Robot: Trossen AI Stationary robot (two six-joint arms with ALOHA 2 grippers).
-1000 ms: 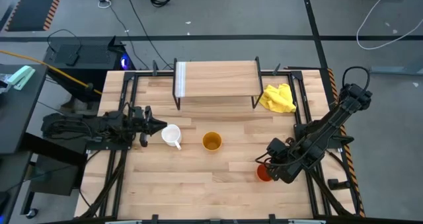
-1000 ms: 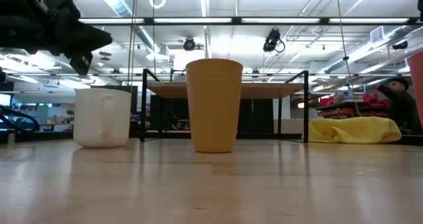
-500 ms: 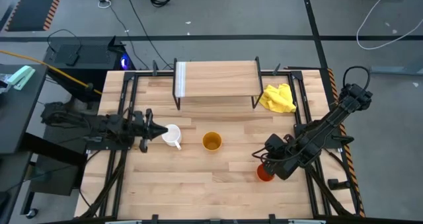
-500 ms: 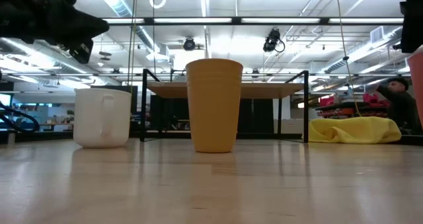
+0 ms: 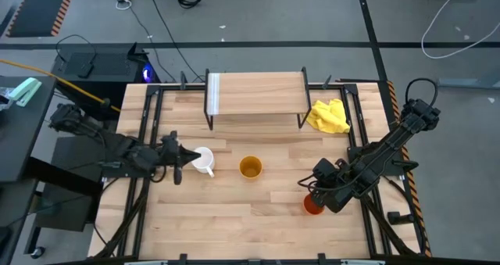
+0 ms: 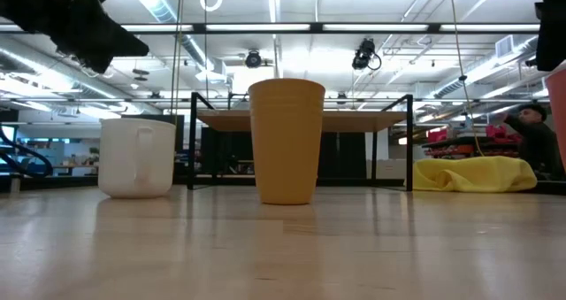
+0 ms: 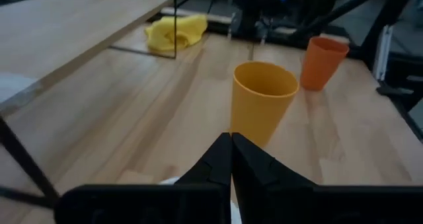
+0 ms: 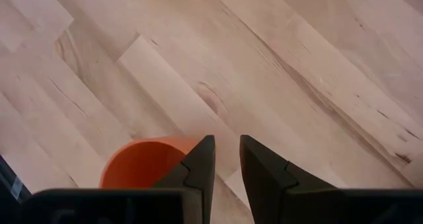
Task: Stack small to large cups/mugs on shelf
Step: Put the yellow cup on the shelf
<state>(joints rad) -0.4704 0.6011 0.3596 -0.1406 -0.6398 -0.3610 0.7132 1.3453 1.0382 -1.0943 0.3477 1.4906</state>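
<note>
Cups upright, mouths up; left tool [image 5: 187,156] closed, empty; right tool [image 8: 225,159] above and beside orange-red cup [image 8: 142,159].

Left arm reaches in from the left edge of the tabletop, left gripper [image 5: 185,156] with fingers pressed together; right arm angles in from the right, right gripper [image 8: 224,159] pointing down, fingers slightly parted.

Bright ceiling strip lights [image 6: 292,27] glare overhead; the left wrist view is blurred.
</note>
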